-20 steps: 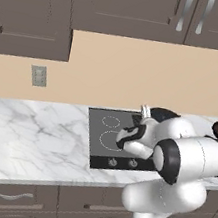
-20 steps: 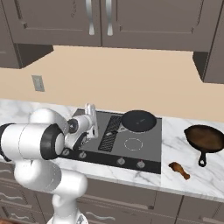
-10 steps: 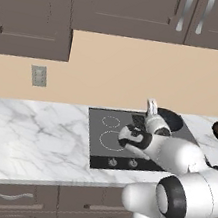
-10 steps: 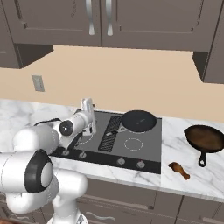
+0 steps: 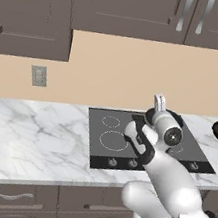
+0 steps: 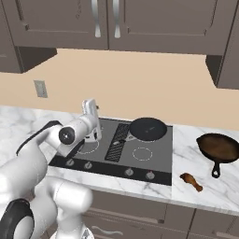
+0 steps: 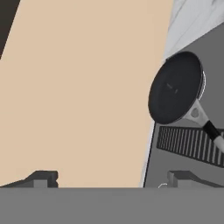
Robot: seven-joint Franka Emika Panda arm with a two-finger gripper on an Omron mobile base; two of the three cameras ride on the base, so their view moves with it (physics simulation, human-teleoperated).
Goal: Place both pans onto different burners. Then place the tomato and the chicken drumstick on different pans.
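The deep glossy brown pan [image 6: 219, 147] sits on the marble counter [image 6: 186, 158] right of the cooktop, handle toward the counter's front edge. The two-finger gripper [image 6: 90, 110], jaws spread and empty, hangs over the cooktop's left burners [image 6: 88, 147], so that pan lies well off to its right.

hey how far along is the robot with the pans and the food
Done: the black skillet sits on a back burner. In hand: nothing; the gripper is open above the cooktop. Left: the brown pan and the drumstick lie on the counter; tomato unseen.
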